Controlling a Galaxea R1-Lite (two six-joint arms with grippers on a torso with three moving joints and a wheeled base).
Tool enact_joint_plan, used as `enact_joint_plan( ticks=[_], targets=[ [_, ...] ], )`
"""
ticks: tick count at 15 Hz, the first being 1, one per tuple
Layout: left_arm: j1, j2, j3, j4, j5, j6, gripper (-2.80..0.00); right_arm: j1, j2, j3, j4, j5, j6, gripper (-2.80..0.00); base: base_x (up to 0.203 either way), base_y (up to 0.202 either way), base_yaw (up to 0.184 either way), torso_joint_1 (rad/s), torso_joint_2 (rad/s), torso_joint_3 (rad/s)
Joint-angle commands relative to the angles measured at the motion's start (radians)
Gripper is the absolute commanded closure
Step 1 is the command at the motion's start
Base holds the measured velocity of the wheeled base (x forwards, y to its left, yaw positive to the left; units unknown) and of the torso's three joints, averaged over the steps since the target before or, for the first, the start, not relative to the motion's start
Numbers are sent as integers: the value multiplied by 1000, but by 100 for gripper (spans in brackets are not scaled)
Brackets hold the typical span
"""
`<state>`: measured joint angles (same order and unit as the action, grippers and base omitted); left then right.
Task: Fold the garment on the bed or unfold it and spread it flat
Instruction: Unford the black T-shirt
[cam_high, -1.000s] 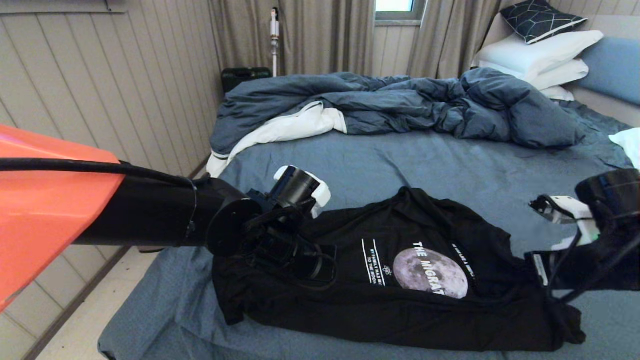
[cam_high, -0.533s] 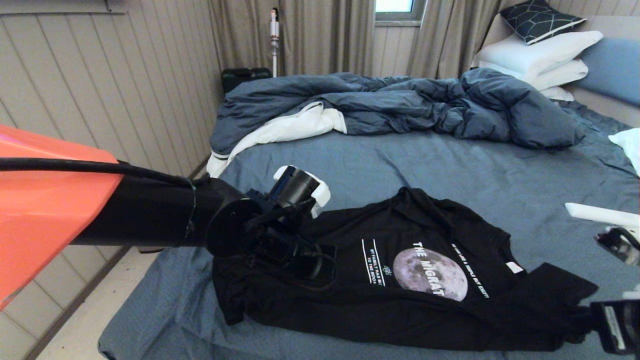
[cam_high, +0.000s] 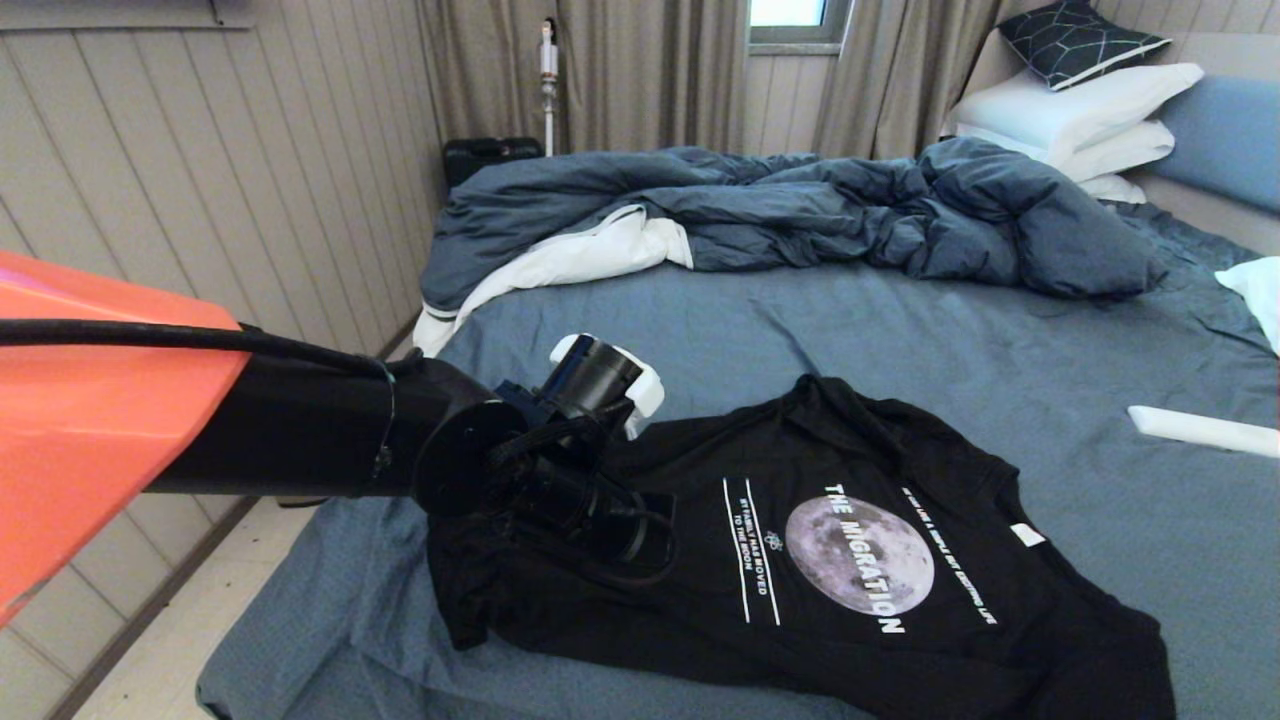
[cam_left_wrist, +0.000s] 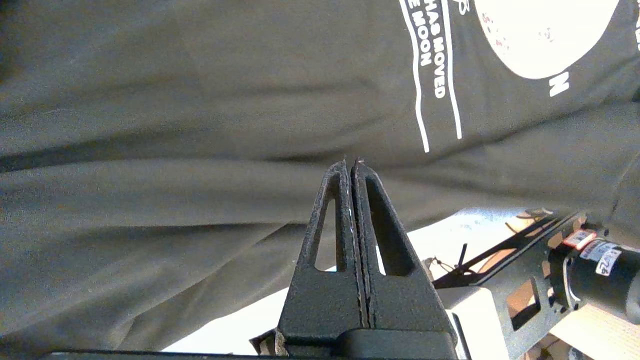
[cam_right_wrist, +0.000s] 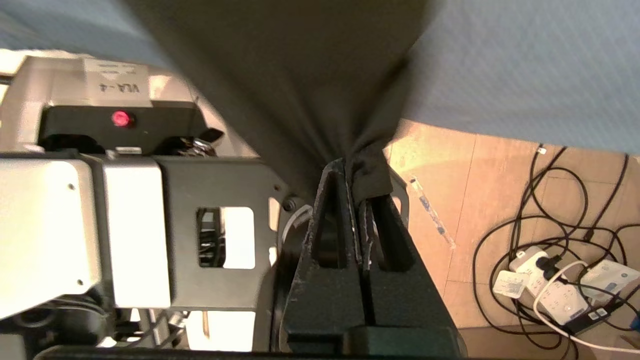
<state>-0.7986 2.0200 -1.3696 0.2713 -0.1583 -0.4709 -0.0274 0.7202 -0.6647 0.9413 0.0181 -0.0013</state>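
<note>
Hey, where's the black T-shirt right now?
In the head view, the black T-shirt lies on the near part of the bed, with the left gripper on it and the duvet beyond.

The left arm (cam_high: 300, 440) hides the garment's (cam_high: 850, 600) hem.

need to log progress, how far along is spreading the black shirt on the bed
Partly done: the garment lies print-up on the bed, its moon print and lettering readable. In hand: the right gripper, below the bed's edge, is shut on a bunch of the fabric, and the shut left gripper pins the other end. Left: creases at the left end, one bunched sleeve, and release.
</note>
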Motion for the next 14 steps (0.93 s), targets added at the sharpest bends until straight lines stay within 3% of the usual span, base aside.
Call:
enact_joint_plan(
  ticks=[1, 6, 14],
  targets=[
    [-1, 2, 0, 2, -1, -3, 0, 0, -63, 18, 15, -8, 0, 0, 0, 0, 0, 0, 0, 0],
    [-1, 6, 0, 2, -1, -3, 0, 18, -173, -3, 162, -38, -2, 0, 0, 0, 0, 0, 0, 0],
    [-1, 5, -2, 2, 0, -3, 0, 39, -132, -38, 137, -37, -11, 0, 0, 0, 0, 0, 0, 0]
  ],
)
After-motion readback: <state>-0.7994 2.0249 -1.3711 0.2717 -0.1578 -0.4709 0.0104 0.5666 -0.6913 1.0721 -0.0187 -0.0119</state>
